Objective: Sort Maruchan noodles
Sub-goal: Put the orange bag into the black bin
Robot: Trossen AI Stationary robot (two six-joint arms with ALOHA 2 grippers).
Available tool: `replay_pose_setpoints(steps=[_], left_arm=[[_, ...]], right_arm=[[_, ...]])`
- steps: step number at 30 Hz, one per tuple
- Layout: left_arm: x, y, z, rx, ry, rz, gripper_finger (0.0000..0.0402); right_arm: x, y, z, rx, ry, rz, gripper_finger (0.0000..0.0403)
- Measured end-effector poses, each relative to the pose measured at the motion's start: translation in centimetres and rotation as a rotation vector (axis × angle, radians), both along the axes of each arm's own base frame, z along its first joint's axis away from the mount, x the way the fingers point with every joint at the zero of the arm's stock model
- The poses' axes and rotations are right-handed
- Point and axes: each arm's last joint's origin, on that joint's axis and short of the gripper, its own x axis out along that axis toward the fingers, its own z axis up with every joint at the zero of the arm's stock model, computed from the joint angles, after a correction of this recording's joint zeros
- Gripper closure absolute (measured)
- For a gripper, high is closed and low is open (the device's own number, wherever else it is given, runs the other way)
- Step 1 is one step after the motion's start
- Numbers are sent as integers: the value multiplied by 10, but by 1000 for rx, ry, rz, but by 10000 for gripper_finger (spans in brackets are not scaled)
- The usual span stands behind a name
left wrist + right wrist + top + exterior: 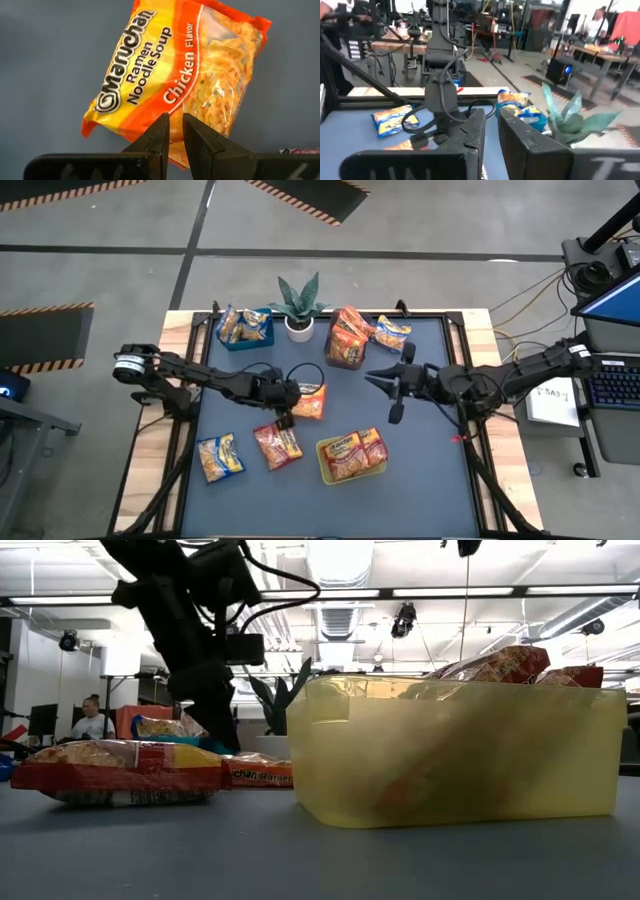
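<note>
Up front, the yellow bin [352, 468] holds packets; left gripper [292, 404] pinches an orange packet [310, 402] (right gripper [385, 388] nearly closed).

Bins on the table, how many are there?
3. A blue bin at the far left by the plant, a dark clear bin just right of the plant, and a yellow bin at the near middle. All hold noodle packets.

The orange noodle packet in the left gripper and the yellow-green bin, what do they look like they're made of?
Orange noodle packet: thin glossy plastic film, printed, with a clear window showing noodles; it crinkles. Yellow-green bin: translucent plastic, probably rigid, since packets inside show through its wall as blurred shapes.
</note>
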Motion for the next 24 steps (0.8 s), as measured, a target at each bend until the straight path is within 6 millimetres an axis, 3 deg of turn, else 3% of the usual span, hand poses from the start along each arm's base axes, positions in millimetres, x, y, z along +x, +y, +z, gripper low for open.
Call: replay_pose_setpoints(steps=[6, 12, 16, 24], left_arm=[[-1, 2, 5, 94, 18, -104, 365], [-9, 2, 22, 141, -17, -181, 365], [-20, 3, 31, 157, -85, -197, 365], [-39, 2, 22, 103, -279, -188, 365]], right_arm=[[18, -3, -22, 229, 54, -61, 381], [41, -3, -70, 468, 216, -173, 392], [54, -6, -91, 616, 296, -131, 394], [67, -17, -119, 756, 378, -185, 394]])
